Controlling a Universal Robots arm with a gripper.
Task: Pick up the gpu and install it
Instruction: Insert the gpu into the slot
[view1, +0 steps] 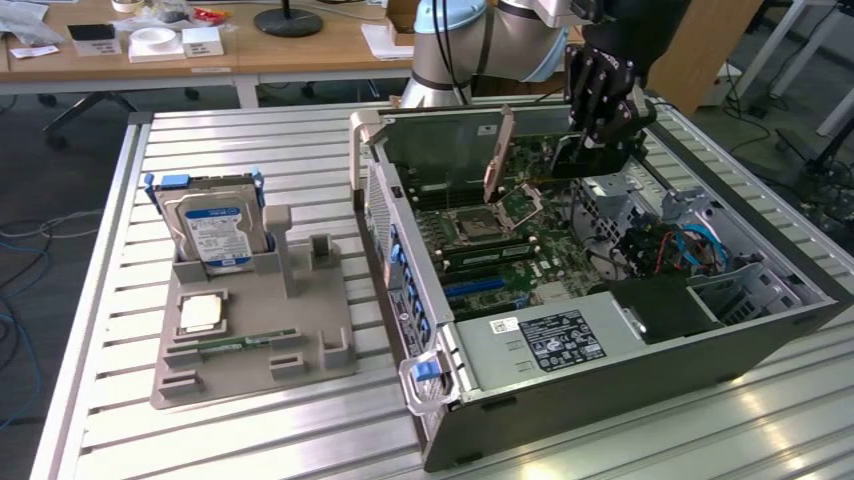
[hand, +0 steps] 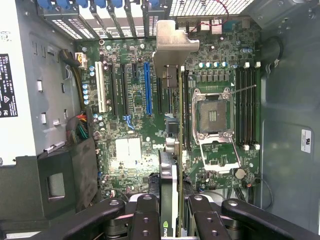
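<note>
My gripper (view1: 594, 150) hangs over the open computer case (view1: 747, 340) and is shut on the gpu (view1: 534, 180). The card is a thin board held on edge above the motherboard (view1: 534, 250), and its metal end bracket (view1: 502, 150) points toward the case's rear wall. In the wrist view the gpu (hand: 170, 185) appears edge-on between my black fingers (hand: 147, 215), with its silvery bracket (hand: 172, 42) over the slot area. It hovers beside the blue expansion slot (hand: 147, 87), apart from the board. The gripper (hand: 172, 220) clamps the card near its inner end.
A CPU socket (hand: 212, 117) and RAM slots (hand: 247, 105) lie beside the card. The power supply (view1: 561, 340) fills the case's near corner. On the exterior view's left, a grey fixture (view1: 307, 340) holds a hard drive (view1: 214, 230), a CPU (view1: 200, 312) and a RAM stick (view1: 240, 343).
</note>
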